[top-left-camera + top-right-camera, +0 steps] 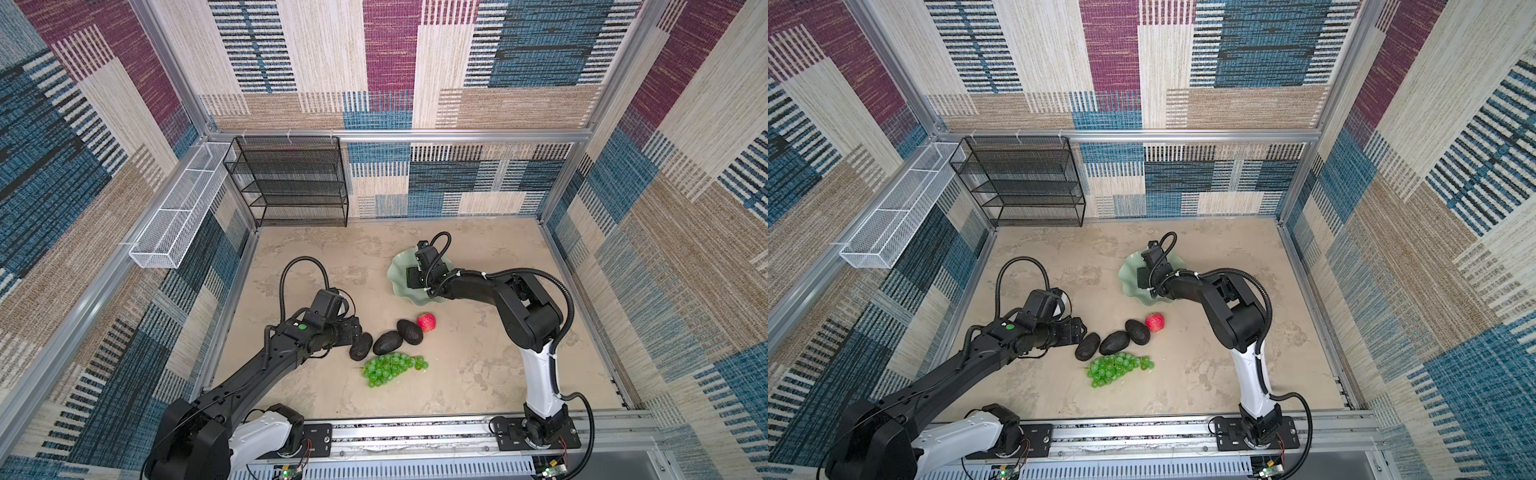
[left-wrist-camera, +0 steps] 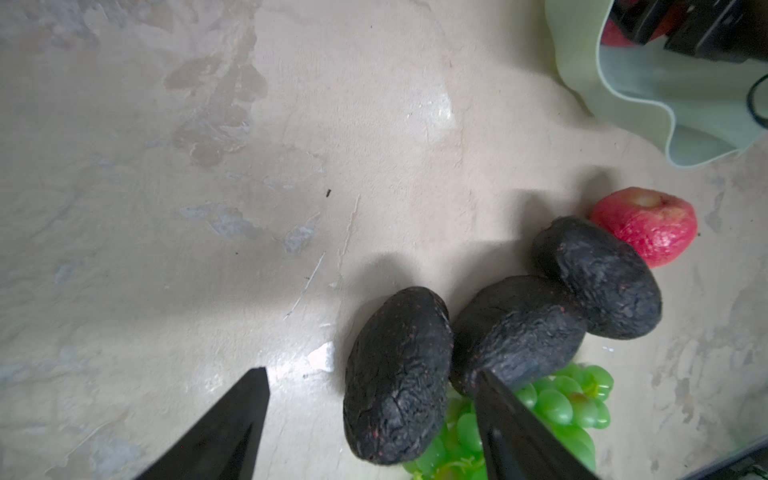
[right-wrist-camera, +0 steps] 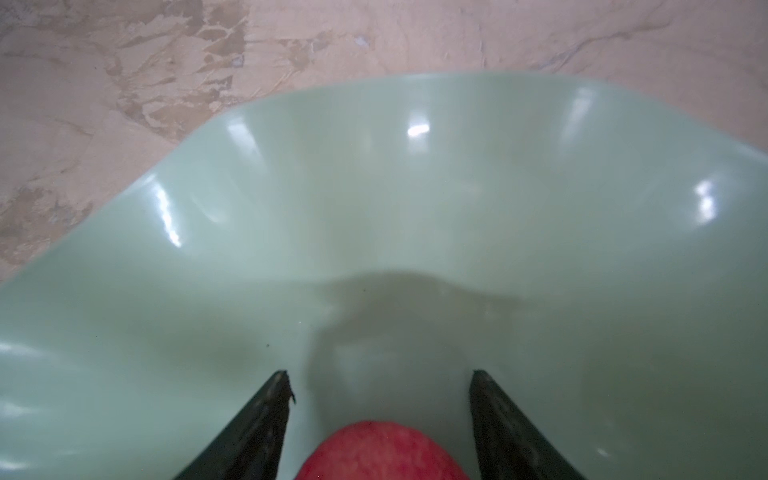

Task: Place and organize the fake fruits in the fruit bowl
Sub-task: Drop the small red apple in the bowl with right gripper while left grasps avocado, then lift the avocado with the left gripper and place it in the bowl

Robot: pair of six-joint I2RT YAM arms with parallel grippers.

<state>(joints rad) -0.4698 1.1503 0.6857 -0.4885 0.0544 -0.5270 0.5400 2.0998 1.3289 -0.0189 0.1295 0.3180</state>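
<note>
- While right gripper (image 3: pixel 380 374) stands parted: smooth red apple (image 3: pixel 382 451) loose between jaws, inside glossy scalloped mint bowl (image 3: pixel 415 187), far half of tabletop (image 1: pixel 478 374).
- Left gripper (image 2: pixel 370 372) parted, empty, by three bumpy black avocados (image 1: pixel 387 342), at centre.
- Second apple (image 1: pixel 427 322), green grapes (image 1: pixel 390 369) adjoining.

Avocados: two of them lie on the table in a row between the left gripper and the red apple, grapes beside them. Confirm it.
Not two: three avocados lie there, as the left wrist view and both top views show. The rest holds: they lie on the table in a row between the left gripper and the red apple, grapes beside them.
</note>
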